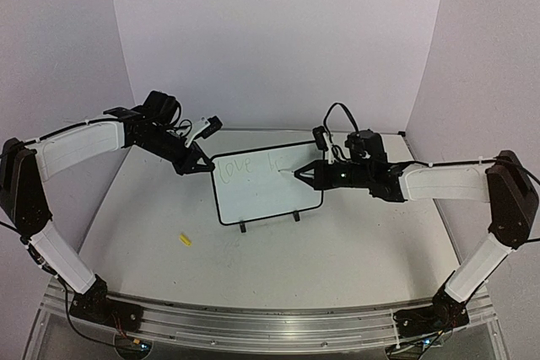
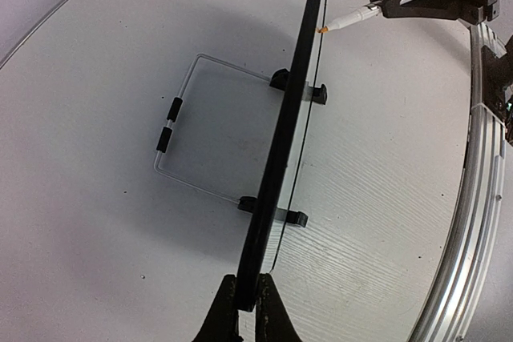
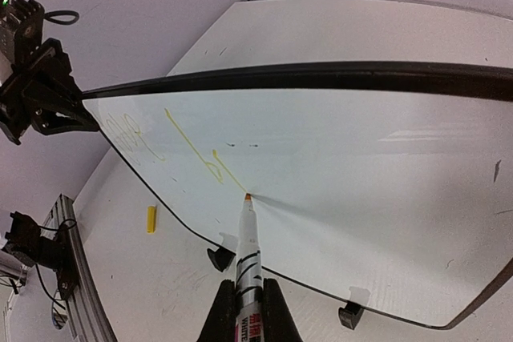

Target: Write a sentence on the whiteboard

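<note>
The whiteboard (image 1: 268, 187) stands on its two feet at the centre of the top view, on the surface (image 1: 337, 250), between the two arms. The sentence (image 1: 240, 168) is incomplete: one faint word sits at the board's upper left, with a few strokes to its right.

The marker (image 3: 248, 238) points at the board face, and its tip touches the board just below and right of the last stroke. The right jaws are closed on the marker barrel. The left jaws are closed on the board's frame at its upper left corner.

Likely faults from this state:
- Excess tip pressure. The board is clamped at one corner only, so a hard push may pivot it or slide its feet, and that would distort the letters.
- Insufficient pressure. The ink already reads faint, and lighter contact may leave gaps.
- Marker slip. Side load during strokes may rotate the barrel within the right jaws.

A small yellow piece (image 1: 185, 239) lies at lower left, well apart from the board.
</note>
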### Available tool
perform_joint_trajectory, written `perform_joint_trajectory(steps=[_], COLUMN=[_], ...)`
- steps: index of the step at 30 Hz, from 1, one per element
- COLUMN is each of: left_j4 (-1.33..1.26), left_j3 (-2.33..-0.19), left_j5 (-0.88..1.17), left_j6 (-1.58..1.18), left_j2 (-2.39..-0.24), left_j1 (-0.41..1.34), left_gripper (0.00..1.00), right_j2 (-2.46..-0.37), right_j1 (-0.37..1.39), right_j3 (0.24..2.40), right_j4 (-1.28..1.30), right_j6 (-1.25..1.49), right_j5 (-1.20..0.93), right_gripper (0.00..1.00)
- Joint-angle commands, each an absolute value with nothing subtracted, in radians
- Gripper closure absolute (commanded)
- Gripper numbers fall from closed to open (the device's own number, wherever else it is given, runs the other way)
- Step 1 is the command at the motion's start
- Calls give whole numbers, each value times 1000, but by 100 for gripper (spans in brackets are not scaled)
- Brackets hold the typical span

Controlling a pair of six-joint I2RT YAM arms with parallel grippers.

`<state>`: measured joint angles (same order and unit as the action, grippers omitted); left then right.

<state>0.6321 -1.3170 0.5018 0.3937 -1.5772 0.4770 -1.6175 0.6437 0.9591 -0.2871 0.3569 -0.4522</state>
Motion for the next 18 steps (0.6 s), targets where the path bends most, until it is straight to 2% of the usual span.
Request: perform_joint_trajectory(steps=[1, 6, 18], left_j4=[620, 620, 620], left_j3=[-1309, -1308, -1310], left_j5=[359, 360, 362], left_j6=[450, 450, 450], left_j2=[-1567, -1566, -1575], left_j1=[464, 463, 464], left_gripper=[100, 100, 100], right_j2=[-1581, -1549, -1585], right_j1=[640, 640, 640], right_j3=[979, 999, 1052], right_j4=[-317, -319, -322], right_j6=[352, 353, 344], right_j5=[-480, -533, -476], right_gripper=[100, 100, 100])
